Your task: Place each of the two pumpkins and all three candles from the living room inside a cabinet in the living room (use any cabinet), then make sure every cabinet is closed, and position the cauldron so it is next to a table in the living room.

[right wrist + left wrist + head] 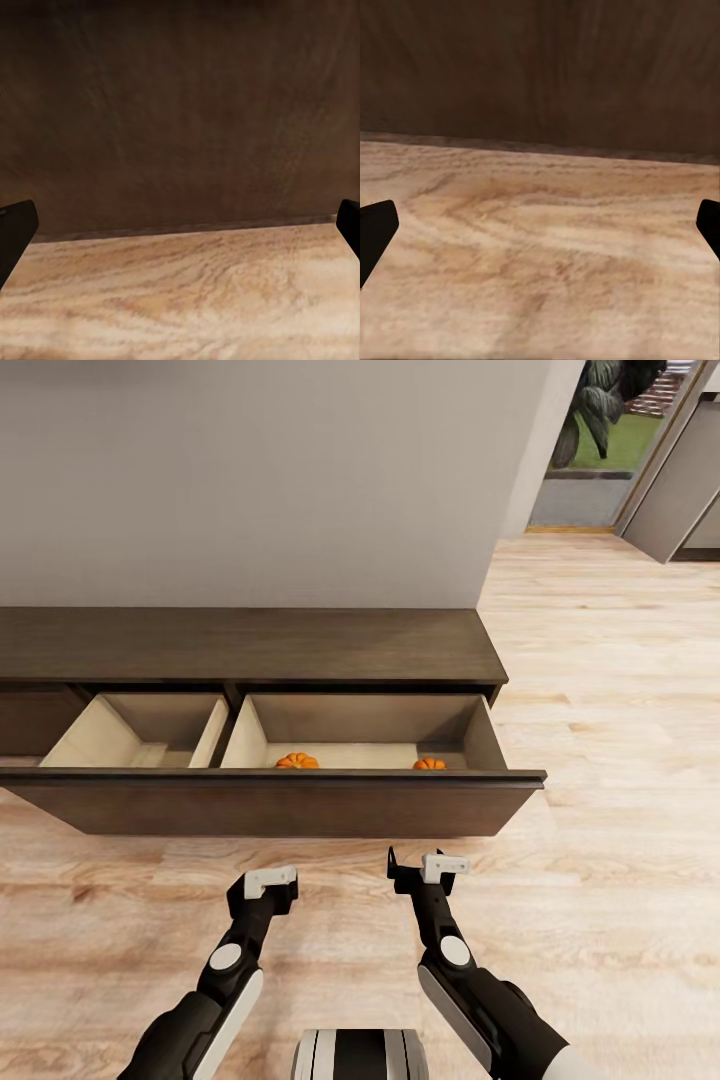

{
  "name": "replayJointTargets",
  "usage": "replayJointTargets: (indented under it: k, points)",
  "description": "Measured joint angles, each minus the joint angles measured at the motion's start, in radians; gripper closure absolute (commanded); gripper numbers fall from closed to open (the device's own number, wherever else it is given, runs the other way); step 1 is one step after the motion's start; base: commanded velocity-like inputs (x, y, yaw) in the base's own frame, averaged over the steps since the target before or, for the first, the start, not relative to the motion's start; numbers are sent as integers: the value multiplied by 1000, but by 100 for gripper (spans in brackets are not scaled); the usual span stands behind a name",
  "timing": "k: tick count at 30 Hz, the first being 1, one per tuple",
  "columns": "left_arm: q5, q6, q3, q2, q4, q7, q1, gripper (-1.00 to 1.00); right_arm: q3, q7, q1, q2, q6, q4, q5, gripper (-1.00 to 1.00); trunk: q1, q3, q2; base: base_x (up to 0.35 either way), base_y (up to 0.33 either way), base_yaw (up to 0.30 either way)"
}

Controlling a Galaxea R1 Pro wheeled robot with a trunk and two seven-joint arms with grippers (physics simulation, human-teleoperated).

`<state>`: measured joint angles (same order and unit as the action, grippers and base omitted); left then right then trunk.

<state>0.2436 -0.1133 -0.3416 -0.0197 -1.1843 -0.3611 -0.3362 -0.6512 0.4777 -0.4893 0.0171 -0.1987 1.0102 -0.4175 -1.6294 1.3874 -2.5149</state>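
Both pincers spread, empty | pumpkins [297, 761] [430, 764] half-hidden behind cabinet [280, 805] front

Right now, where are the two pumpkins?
In the head view, both pumpkins lie inside the open right-hand compartment of the cabinet, just behind its pulled-out front, one near the middle and one toward the right end.

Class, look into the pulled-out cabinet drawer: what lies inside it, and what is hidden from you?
The drawer holds two pumpkins in its right compartment. The left compartment looks bare. The dark front panel hides the nearest floor strip.
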Motion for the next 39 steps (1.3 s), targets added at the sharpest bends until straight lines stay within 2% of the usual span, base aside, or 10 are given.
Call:
replayJointTargets:
  k: [10, 16, 26, 39]
  points:
    - [-3, 1, -5, 8, 8, 17, -17, -100, -1, 0, 0, -1, 1, 0, 1, -100, 0, 0, 0, 0, 0, 0]
    - [-8, 66, -6, 8, 7, 52, -21, -100, -2, 0, 0, 0, 2, 0, 2, -100, 0, 0, 0, 0, 0, 0]
    - [-13, 108, -4, 7, 6, 54, -22, -100, -2, -1, 0, 0, 2, 0, 2, -100, 0, 0, 0, 6, 0, 0]
    - [-6, 157, -1, 6, 6, 53, -20, -100, -2, -1, 0, 0, 2, 0, 2, -100, 0, 0, 0, 111, 0, 0]
